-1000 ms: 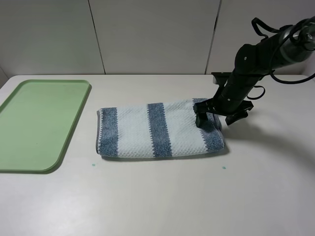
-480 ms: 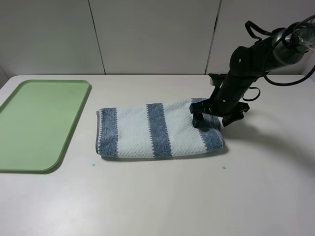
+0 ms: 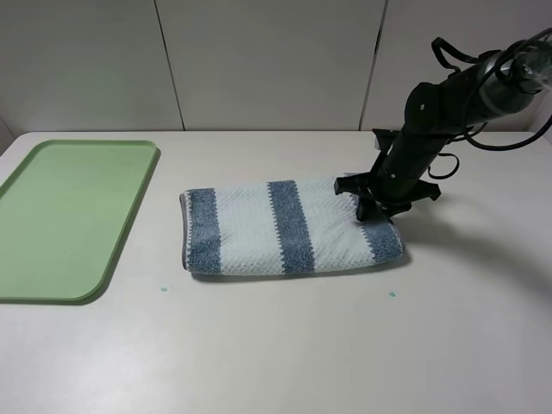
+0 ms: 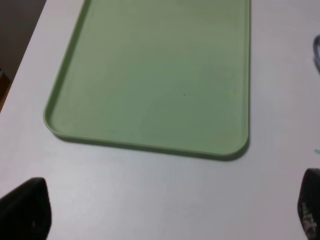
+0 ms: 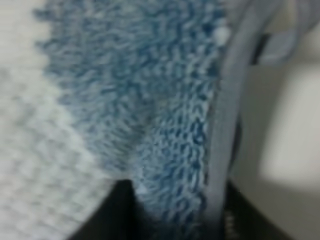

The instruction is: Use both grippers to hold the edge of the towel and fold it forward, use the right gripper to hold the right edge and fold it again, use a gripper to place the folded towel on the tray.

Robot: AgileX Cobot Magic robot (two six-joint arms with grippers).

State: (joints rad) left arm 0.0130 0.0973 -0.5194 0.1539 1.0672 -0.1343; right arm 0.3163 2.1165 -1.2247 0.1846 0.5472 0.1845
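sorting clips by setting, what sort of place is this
Most likely a robotics lab bench, not a home: a bare pale table against plain white wall panels, a black cabled robot arm working on a folded striped towel, and a green tray set out beside it.

The tray (image 3: 78,216) is cut off leftward; the towel (image 5: 125,100) shows blurred close-up.

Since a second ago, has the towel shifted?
Yes. The towel slid slightly to the right in the exterior high view, away from the tray; the gap between its left end and the tray's rim has widened.
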